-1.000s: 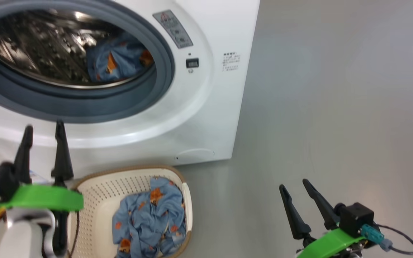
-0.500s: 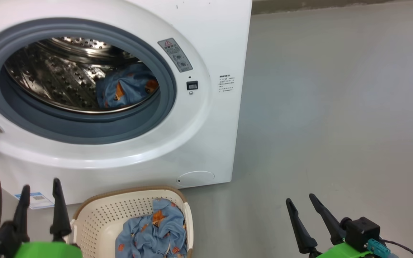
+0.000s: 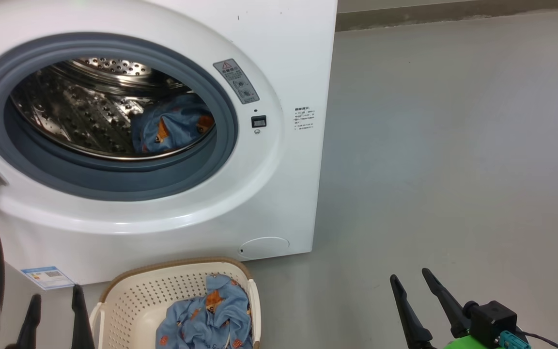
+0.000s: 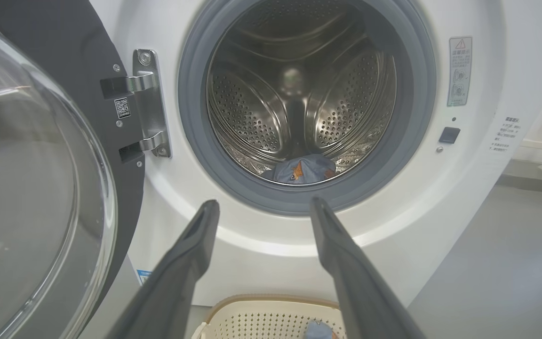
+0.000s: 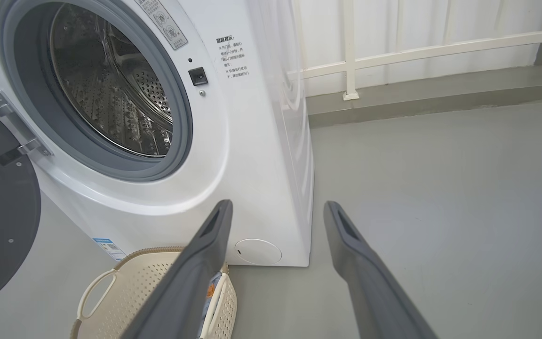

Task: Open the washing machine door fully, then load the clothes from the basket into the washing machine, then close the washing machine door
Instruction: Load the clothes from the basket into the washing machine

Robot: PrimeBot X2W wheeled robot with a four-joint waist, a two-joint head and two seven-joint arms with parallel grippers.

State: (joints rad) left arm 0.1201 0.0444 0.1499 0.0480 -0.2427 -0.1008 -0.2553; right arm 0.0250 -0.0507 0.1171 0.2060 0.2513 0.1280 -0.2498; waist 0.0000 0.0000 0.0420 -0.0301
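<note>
Head view: your left gripper point(image 3: 55, 291) is at the lower left, fingers spread with nothing between them. Your right gripper point(image 3: 409, 274) is at the lower right, also spread and empty, over bare floor point(image 3: 453, 145).

The washer point(image 3: 284, 194) stands ahead of both grippers with its mouth facing you. The drum point(image 4: 299, 94) axis runs straight away along the left fingers.

The door point(image 4: 40, 188) hangs open on its hinge point(image 4: 151, 103), left of the left gripper. Its glass bulge is turned toward that gripper's fingers.

Clothes point(image 3: 170, 128): one bundle lies low in the drum, beyond the left fingertips and between them. A heap point(image 3: 206, 320) sits in the basket point(image 3: 129, 300), just right of the left gripper and well left of the right one.

The basket's near end is cut off, so you cannot tell its long axis.
</note>
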